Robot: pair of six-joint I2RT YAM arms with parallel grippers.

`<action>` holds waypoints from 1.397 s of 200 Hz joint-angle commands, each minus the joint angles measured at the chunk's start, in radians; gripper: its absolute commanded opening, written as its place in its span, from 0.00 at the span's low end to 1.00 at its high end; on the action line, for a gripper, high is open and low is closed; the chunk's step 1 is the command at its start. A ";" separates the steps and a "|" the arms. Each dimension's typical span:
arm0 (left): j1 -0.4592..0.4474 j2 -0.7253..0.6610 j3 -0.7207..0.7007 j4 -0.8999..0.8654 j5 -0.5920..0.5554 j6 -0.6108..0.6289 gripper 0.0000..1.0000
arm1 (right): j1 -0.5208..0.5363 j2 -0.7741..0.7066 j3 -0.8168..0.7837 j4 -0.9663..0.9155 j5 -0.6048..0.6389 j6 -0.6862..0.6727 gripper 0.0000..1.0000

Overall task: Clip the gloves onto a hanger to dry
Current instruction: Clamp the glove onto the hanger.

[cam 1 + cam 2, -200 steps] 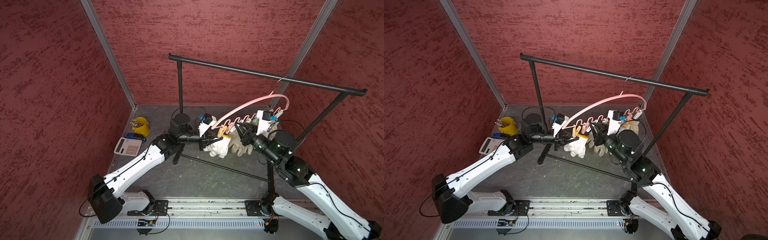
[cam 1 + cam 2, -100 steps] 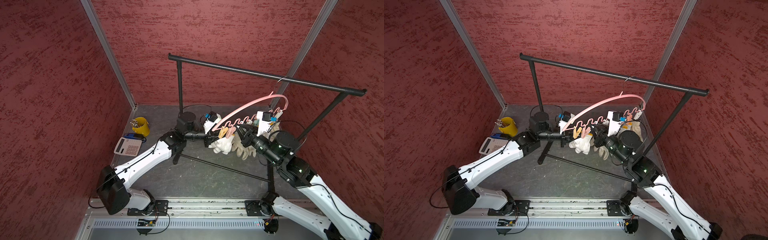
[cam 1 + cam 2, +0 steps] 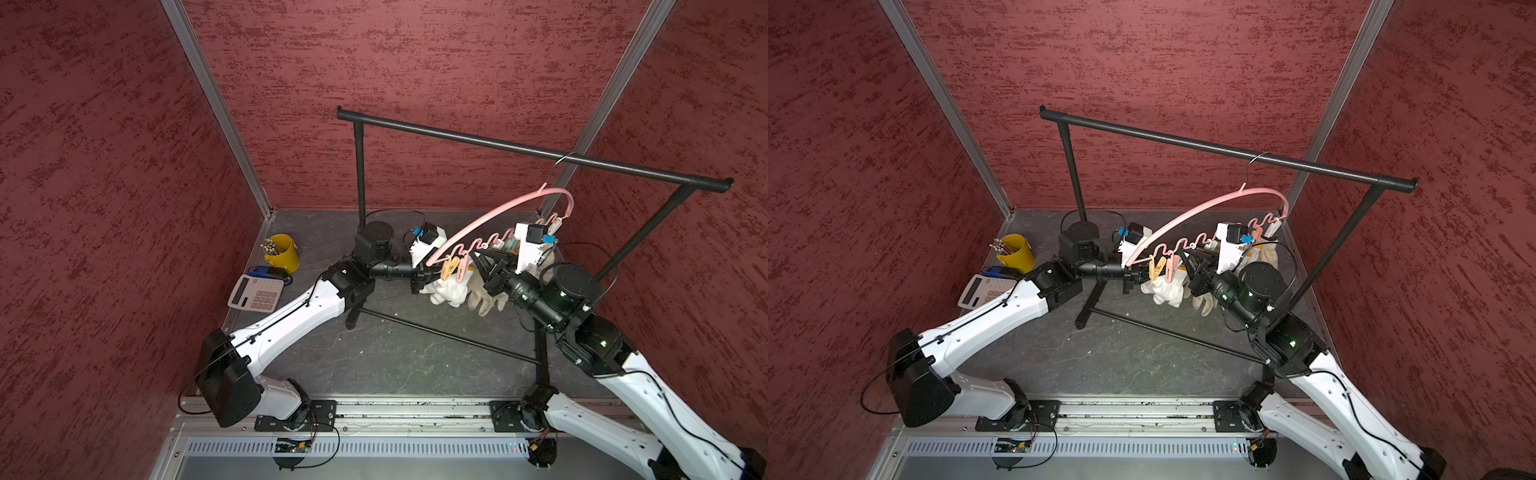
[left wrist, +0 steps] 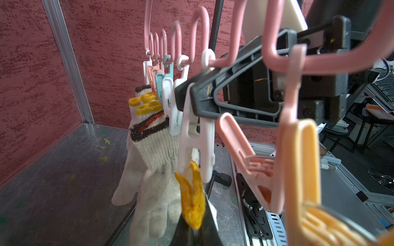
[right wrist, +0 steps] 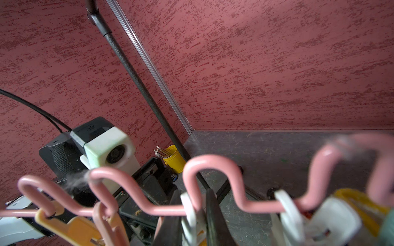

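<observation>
Several cream knit gloves (image 4: 153, 153) hung clipped on the pink wavy plastic hanger (image 3: 494, 214). L gripper (image 3: 428, 279), shut tight, held a yellow-cuffed white glove (image 3: 446, 291) w/ its cuff at the white plastic clothespin (image 4: 198, 136). R gripper (image 5: 191, 215) squeezed that pin open. We judged this glove wasn't pinned yet.

Even soft light; near wrist lenses the hanger (image 5: 166, 210) blurs.

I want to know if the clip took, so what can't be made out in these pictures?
- Left wrist view: whether the yellow cuff sits inside the white clothespin; its own legs hide its mouth.
- Top views: left gripper, tips hidden behind pegs and the glove.
- Right wrist view: near pegs blurred.
</observation>
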 commanded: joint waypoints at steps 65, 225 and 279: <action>-0.005 0.000 0.060 0.016 0.004 0.039 0.00 | -0.021 -0.001 -0.056 0.051 -0.094 0.048 0.00; -0.003 -0.023 0.018 0.058 -0.132 0.025 0.11 | -0.038 -0.024 -0.034 -0.030 -0.058 0.055 0.50; 0.007 -0.057 -0.040 0.097 -0.221 -0.012 0.29 | -0.040 -0.069 -0.036 -0.120 -0.129 0.083 0.70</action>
